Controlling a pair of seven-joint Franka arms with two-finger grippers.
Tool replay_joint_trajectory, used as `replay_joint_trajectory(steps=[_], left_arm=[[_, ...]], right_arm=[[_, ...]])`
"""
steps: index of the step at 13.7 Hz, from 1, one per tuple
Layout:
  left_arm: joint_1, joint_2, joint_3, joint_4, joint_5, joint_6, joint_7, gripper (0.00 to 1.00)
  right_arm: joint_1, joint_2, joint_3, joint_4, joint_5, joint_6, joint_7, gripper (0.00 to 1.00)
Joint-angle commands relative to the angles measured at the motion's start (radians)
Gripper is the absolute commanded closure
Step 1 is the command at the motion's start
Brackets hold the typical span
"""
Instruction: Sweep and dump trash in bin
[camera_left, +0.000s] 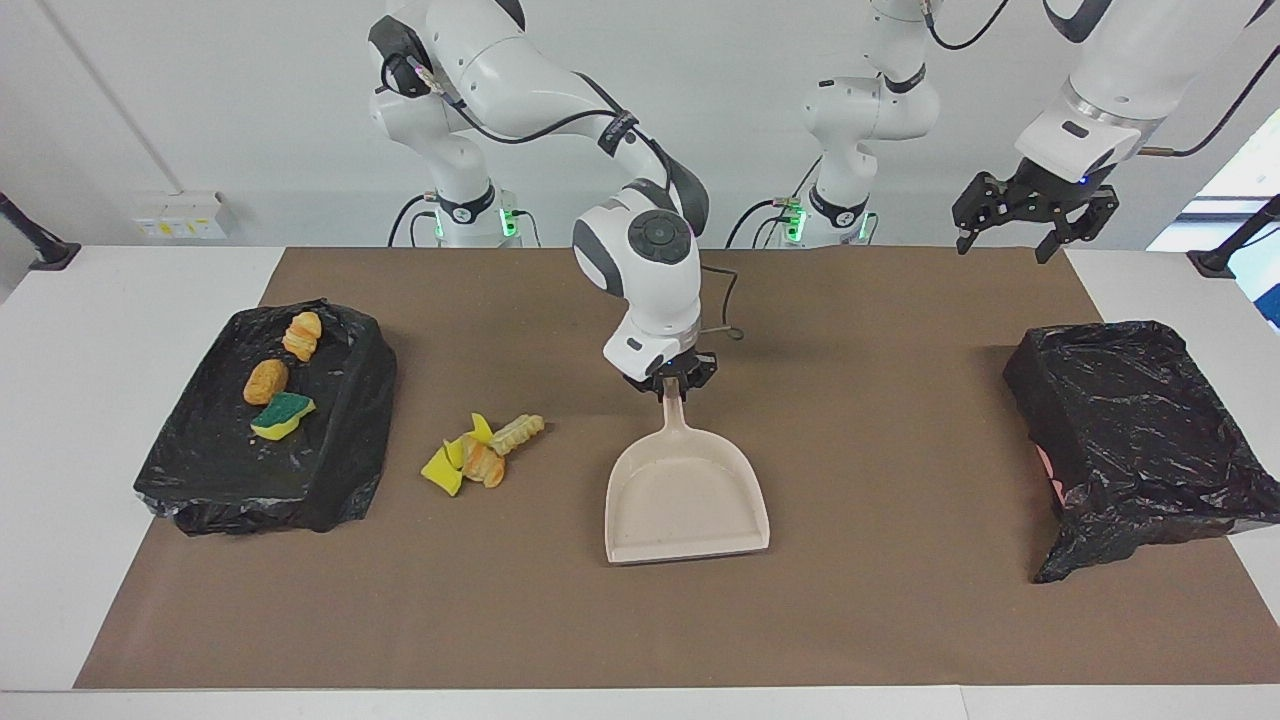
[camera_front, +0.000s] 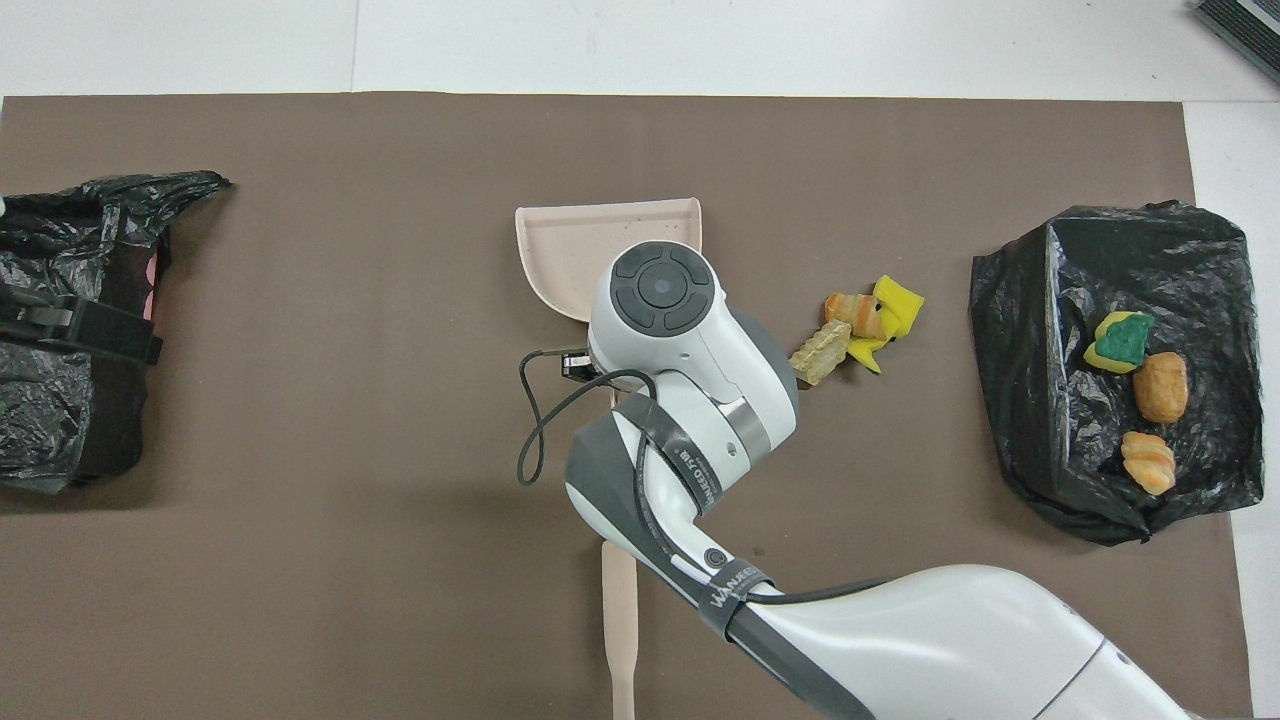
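Three scraps already lie on the black-bagged bin (camera_left: 265, 420) toward the right arm's end: a croissant-like lump (camera_left: 301, 335), a golden-brown lump (camera_left: 265, 381) and a green-backed sponge (camera_left: 282, 415). One small heap of trash (camera_left: 482, 453) is left on the brown mat (camera_left: 640, 620), just beside that bin: yellow sponge pieces, an orange lump, a pale ridged piece. Judging by this, the task is about half done. Beside the heap, away from the bin, the empty beige dustpan (camera_left: 686, 500) hangs by its handle from the right gripper (camera_left: 671, 384), clamped on it. The left gripper (camera_left: 1035, 210) waits, spread wide and empty, over the mat's corner near a second bagged bin (camera_left: 1140, 440).
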Motion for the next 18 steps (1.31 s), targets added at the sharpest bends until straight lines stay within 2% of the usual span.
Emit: replay_joint_trajectory(steps=[1,2,5,6,8,11,15,18], left_arm=[[0.004,-0.026,0.004,-0.026,-0.013,-0.007,-0.002,0.00],[0.004,-0.027,0.004,-0.028,-0.013,-0.007,-0.004,0.00],[0.001,-0.026,0.002,-0.026,-0.013,-0.001,0.001,0.00],[0.002,-0.026,0.002,-0.028,-0.013,0.005,0.007,0.00],[0.004,-0.026,0.002,-0.026,-0.013,0.008,0.012,0.00],[0.004,-0.021,0.004,-0.023,-0.013,0.019,0.012,0.00],[0.004,-0.015,0.002,-0.022,-0.015,0.056,0.010,0.00],[-0.007,0.011,0.002,-0.020,-0.012,0.090,0.007,0.00]], right_arm=[[-0.010,-0.003,0.007,-0.035,0.006,0.035,0.012,0.92],[-0.012,-0.006,0.007,-0.044,0.006,0.043,0.012,0.76],[-0.014,-0.006,0.007,-0.047,0.011,0.063,0.012,0.69],[-0.014,-0.006,0.007,-0.049,0.011,0.063,0.011,0.60],[-0.014,-0.006,0.007,-0.041,-0.002,0.058,0.001,0.00],[-0.015,-0.014,0.006,-0.034,-0.002,0.058,0.007,0.00],[-0.116,-0.119,0.006,-0.043,0.034,0.014,-0.005,0.00],[-0.144,-0.231,0.006,-0.046,0.040,-0.188,-0.103,0.00]])
